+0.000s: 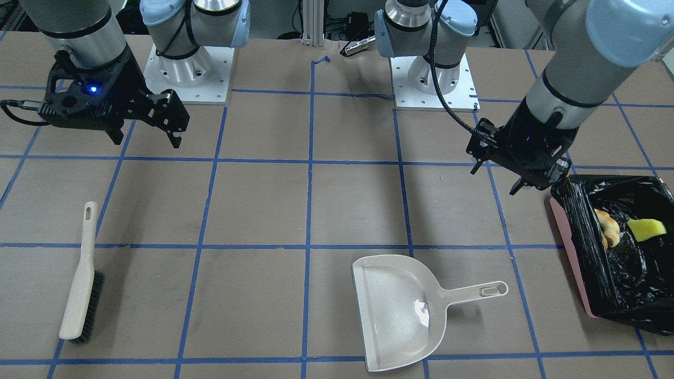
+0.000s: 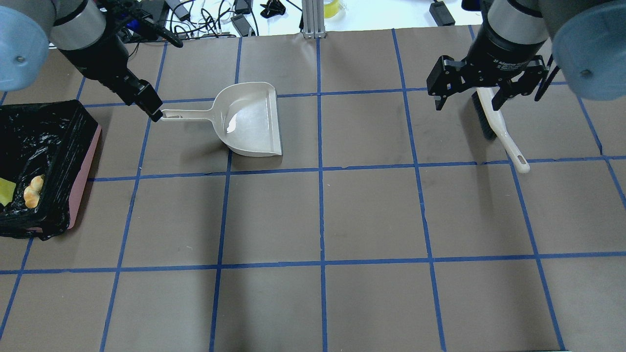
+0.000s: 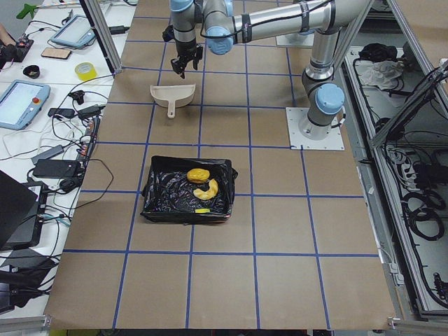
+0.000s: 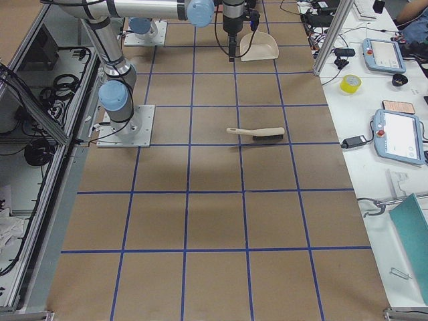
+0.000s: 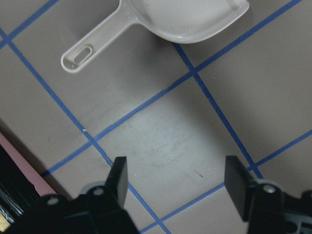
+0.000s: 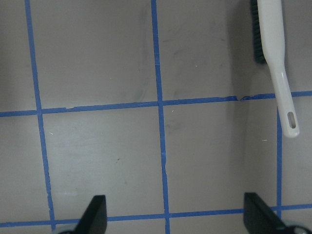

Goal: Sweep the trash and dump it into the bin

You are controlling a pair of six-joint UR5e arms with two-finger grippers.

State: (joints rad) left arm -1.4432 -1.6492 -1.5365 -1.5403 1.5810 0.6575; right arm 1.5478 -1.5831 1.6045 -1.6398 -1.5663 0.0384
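The pink bin (image 1: 575, 258) with its black bag holds all three trash pieces: the golden-brown lump (image 3: 198, 174), the beige crescent (image 3: 207, 190) and the yellow-green wedge (image 1: 646, 229). The empty off-white dustpan (image 1: 400, 310) lies on the table, its handle toward the bin. My left gripper (image 1: 518, 176) hangs open and empty above the table between the dustpan handle and the bin; in the left wrist view (image 5: 178, 183) its jaws stand wide apart. My right gripper (image 1: 146, 138) is open and empty, raised above the brush (image 1: 81, 279), which lies flat on the table.
Blue tape lines grid the brown table. The two arm bases (image 1: 189, 73) stand at the robot's edge. In the right wrist view the brush (image 6: 275, 53) lies at the upper right. Cables and devices lie beyond the table's far edge (image 2: 220, 19).
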